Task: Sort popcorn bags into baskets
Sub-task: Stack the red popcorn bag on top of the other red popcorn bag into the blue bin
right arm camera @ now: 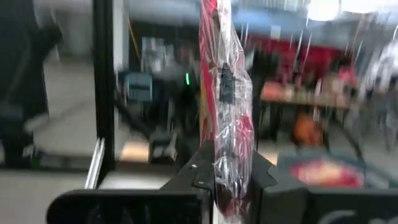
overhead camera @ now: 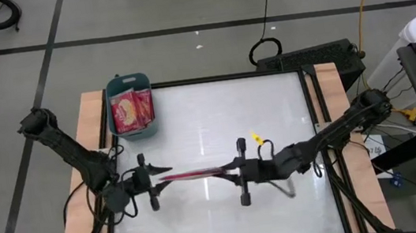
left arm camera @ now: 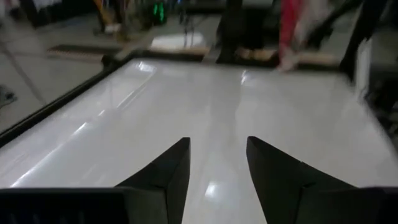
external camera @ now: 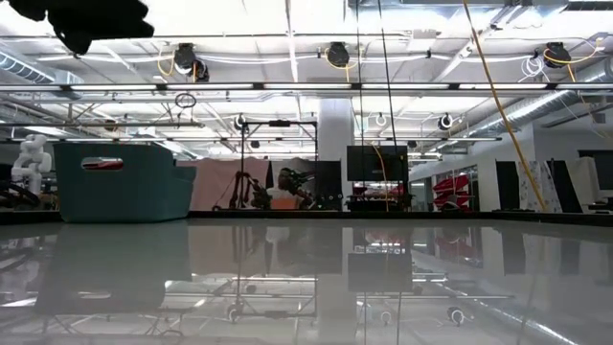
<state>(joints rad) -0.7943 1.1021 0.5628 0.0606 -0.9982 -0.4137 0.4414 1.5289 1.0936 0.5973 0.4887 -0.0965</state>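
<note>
Right claw (overhead camera: 234, 170): clamped on a popcorn bag (overhead camera: 195, 174) above the table (overhead camera: 271, 109).
Left claw (overhead camera: 160, 170): fingers apart at the bag's other end.
Basket (overhead camera: 119, 86): holds packets.

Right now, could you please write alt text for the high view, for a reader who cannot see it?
Seen from above, the right gripper holds a red popcorn bag edge-on over the white table, its far end by the left gripper. A teal basket at the table's far left corner holds more bags.
</note>
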